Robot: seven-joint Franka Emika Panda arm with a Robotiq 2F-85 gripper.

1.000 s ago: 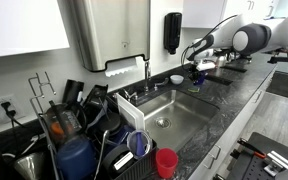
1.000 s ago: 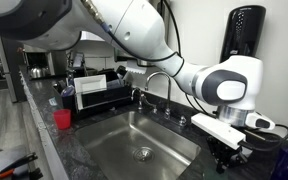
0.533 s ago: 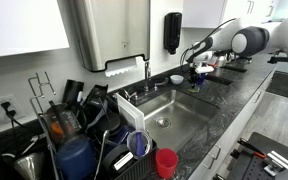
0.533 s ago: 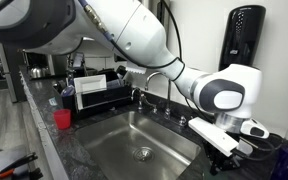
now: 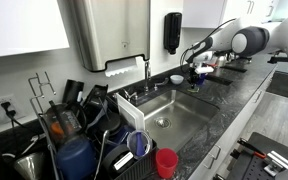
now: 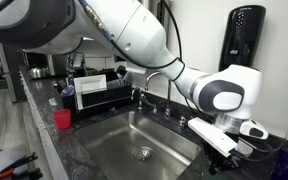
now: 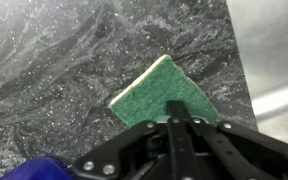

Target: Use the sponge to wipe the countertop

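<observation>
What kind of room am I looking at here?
Most likely a kitchen, perhaps a shared office one: a steel sink with a faucet set in a dark stone-look countertop, a loaded dish rack beside it, and a soap dispenser on the wall.

A flat green rectangular sponge point(image 7: 162, 93) lies on the dark grey speckled stone-look countertop point(image 7: 54, 65), just right of the frame's centre, one corner pointing to the top of the frame. The black metal gripper point(image 7: 174, 122) comes in from the bottom edge. Its fingers are drawn close together over the sponge's near edge and hide that edge. Glossy streaks run across the countertop around the sponge. A pale grey smooth metal strip point(image 7: 271, 60) fills the right side. A blurred blue rounded object point(image 7: 32, 170) sits in the lower left corner.
</observation>
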